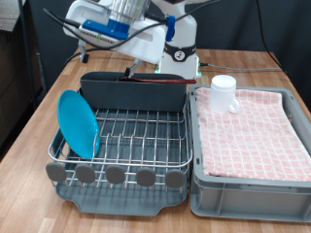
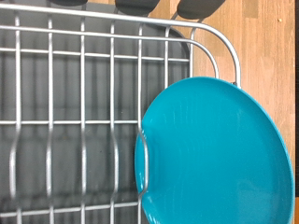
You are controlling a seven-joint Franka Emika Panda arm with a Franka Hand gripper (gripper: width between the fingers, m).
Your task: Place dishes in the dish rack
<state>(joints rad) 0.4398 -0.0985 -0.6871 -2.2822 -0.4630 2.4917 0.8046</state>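
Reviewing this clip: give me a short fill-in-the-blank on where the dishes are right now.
1. The blue plate stands on edge in the ____.
2. The white mug sits on the pink checked cloth inside the grey ____.
3. The plate leans at the exterior view's ____ end of the dish rack.
4. The wooden spoon lies across the top of the rack's tall back ____.

Missing words: dish rack; bin; left; compartment.

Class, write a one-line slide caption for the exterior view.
Blue plate stands on edge in the dish rack; white mug waits on the checked cloth.
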